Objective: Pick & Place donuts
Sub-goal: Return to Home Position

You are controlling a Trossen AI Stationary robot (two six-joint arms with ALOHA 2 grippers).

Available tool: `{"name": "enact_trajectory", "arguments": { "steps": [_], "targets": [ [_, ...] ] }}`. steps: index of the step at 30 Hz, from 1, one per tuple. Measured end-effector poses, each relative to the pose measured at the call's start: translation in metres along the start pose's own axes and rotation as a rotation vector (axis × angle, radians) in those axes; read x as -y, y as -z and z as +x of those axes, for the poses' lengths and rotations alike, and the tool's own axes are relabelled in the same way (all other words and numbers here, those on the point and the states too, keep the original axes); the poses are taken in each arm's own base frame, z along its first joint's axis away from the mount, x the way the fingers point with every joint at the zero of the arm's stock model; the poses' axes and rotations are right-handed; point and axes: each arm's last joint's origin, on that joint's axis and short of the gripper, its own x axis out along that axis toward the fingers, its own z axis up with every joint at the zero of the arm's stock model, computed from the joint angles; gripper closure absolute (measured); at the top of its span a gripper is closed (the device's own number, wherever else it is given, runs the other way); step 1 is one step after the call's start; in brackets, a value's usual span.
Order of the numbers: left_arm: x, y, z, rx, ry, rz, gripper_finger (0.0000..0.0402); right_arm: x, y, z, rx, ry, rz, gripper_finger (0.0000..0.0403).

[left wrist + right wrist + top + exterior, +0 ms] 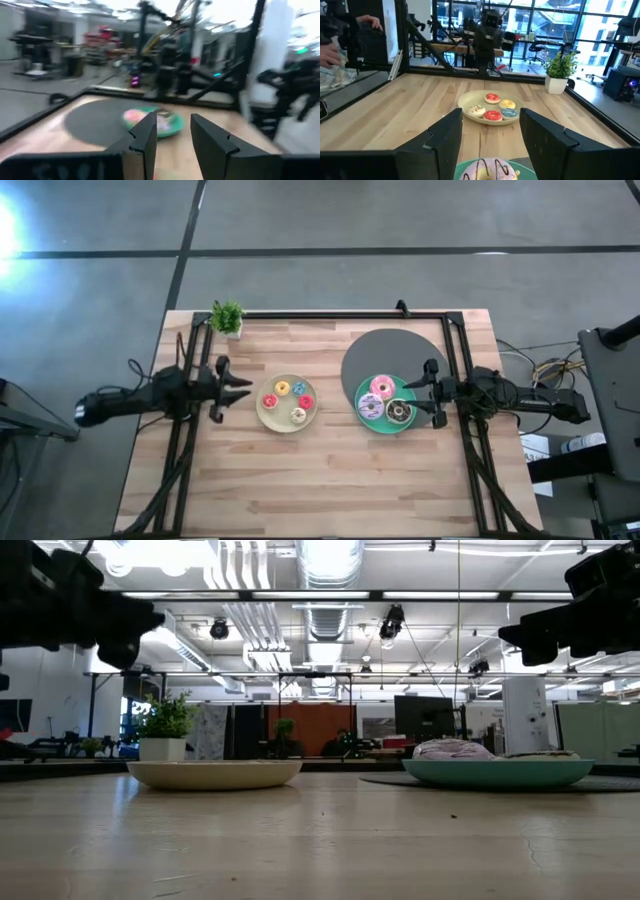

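High view, taking 12 o'clock as the table [330, 490] edge where the potted plant [228, 317] stands: a cream plate [275, 420] lies a little toward 9 o'clock from the table's middle and carries 5 mini donuts. On it the yellow donut [283, 388] sits at 11 o'clock, the blue donut [299, 388] at 1 o'clock, the red donut [270, 401] at 9 o'clock, the second red donut [306, 402] at 3 o'clock and the white mini donut [298, 416] at 5 o'clock.

Toward 3 o'clock on the table a teal plate [380, 426] rests on the 7 o'clock part of a dark round mat [380, 350]. It holds 3 larger donuts: the pink donut [381, 387] at 12 o'clock, the white-lilac donut [371, 407] at 8 o'clock and the chocolate donut [399, 412] at 4 o'clock.

The left gripper [243, 387] hangs just off the cream plate's 9 o'clock side, pointing toward it. Its jaws stand a little apart and have hold of nothing, as the left wrist view shows between its fingers [145, 140].

The right gripper [412, 397] hangs over the teal plate's 3 o'clock rim, pointing toward 9 o'clock. Its jaws are partly open and empty. The right wrist view looks between them across the table to the cream plate.

The low view shows both arms raised well above the table, clear of both plates.
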Motion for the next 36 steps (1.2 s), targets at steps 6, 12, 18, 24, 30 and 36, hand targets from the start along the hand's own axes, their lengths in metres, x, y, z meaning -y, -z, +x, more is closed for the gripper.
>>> {"name": "enact_trajectory", "arguments": {
  "steps": [6,12,18,24,30,36],
  "targets": [
    [-0.003,0.007,0.0,-0.066,-0.056,0.044,0.0307,0.0,0.0,0.0,-0.001,0.0,0.0,0.0211],
    [0.004,0.009,0.0,-0.082,-0.005,0.025,0.0307,0.0,0.0,0.0,-0.001,0.0,0.0,0.0211],
    [0.01,0.01,0.0,-0.096,0.047,0.018,0.0307,0.0,0.0,0.0,-0.001,0.0,0.0,0.0211],
    [0.01,0.009,0.0,-0.082,0.044,-0.005,0.0307,0.0,0.0,0.0,-0.001,-0.001,0.0,0.0211],
    [0.009,0.01,0.001,-0.098,0.042,-0.014,0.0307,0.0,0.0,0.0,-0.001,-0.001,0.0,0.0211],
    [0.009,0.011,0.001,-0.1,0.042,-0.014,0.0307,0.0,0.0,0.0,-0.001,0.0,0.0,0.0211]
  ]
}}
